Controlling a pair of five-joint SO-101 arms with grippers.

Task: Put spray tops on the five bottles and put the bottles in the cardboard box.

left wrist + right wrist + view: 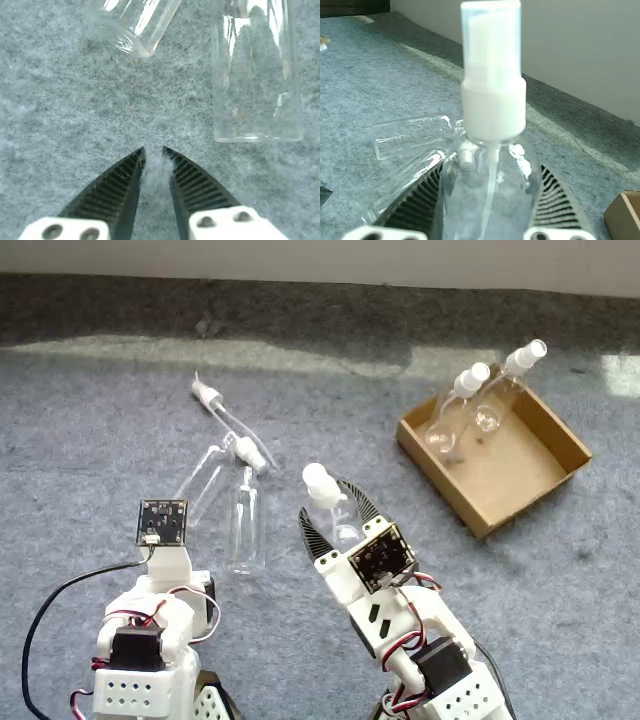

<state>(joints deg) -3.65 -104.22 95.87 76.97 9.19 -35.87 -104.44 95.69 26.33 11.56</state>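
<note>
A spray-topped bottle (492,110) is held upright between the fingers of the right end effector (330,505), near the middle of the desk (100,420). The left end effector (154,150) is almost fully closed, with nothing gripped, just short of two clear bottles (257,75) lying flat. Two topped bottles (455,410) are leaned in the cardboard box (520,468).
</note>
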